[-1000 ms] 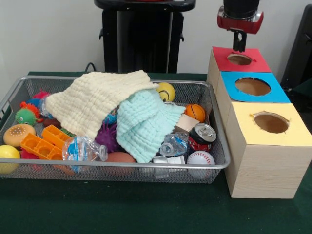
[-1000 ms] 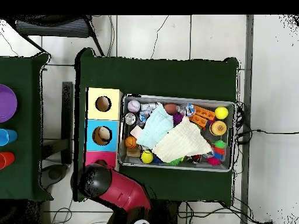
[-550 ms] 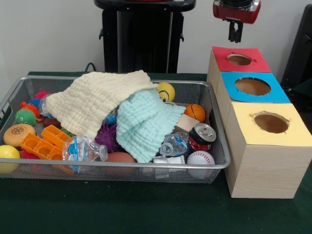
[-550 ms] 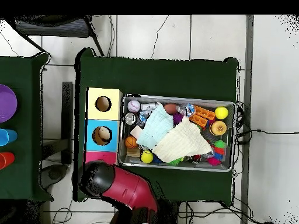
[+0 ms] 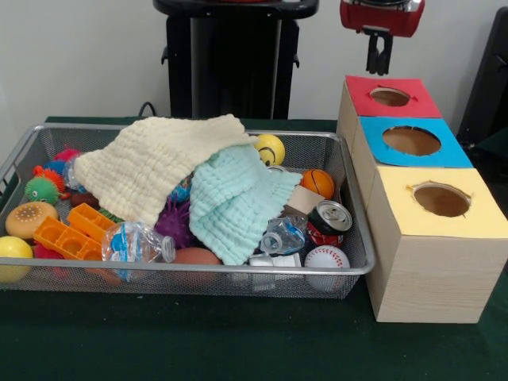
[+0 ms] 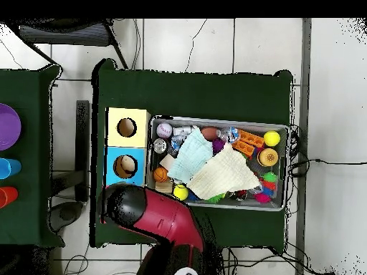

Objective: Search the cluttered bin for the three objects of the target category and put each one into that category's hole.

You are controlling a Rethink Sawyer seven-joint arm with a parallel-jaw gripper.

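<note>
The bin (image 5: 361, 262) is a silver wire-mesh tray on the dark green table (image 5: 198, 341), heaped with clutter. Two cloths lie across its middle: a cream cloth (image 5: 151, 163) and a mint cloth (image 5: 234, 202), the cream one overlapping the mint one's upper edge. Round things show around them: one yellow smiley ball (image 5: 270, 148) at the far rim, one small basketball (image 5: 317, 182), one baseball (image 5: 326, 257) against the near wall, and one plain yellow ball (image 5: 12, 255) at the near left corner. There is one soda can (image 5: 329, 221), red and dark with a silver top, lying tilted beside the baseball; its lettering cannot be read. Two crushed clear plastic bottles show, one (image 5: 139, 242) with a blue label at the near wall, another (image 5: 284, 235) just left of the can; no writing is legible. An orange block piece (image 5: 75, 230), a toy burger bun (image 5: 30, 218), a purple spiky ball (image 5: 175, 222) and a green spiky ball (image 5: 41, 189) fill the left part.

Just right of the bin stand three wooden boxes in a row, each with one round hole: the yellow box (image 5: 440, 198) nearest, the blue box (image 5: 411, 141) in the middle, the red box (image 5: 389, 97) farthest.

The gripper (image 5: 379, 59) hangs above the red box, empty, its two dark fingers drawn close together.
</note>
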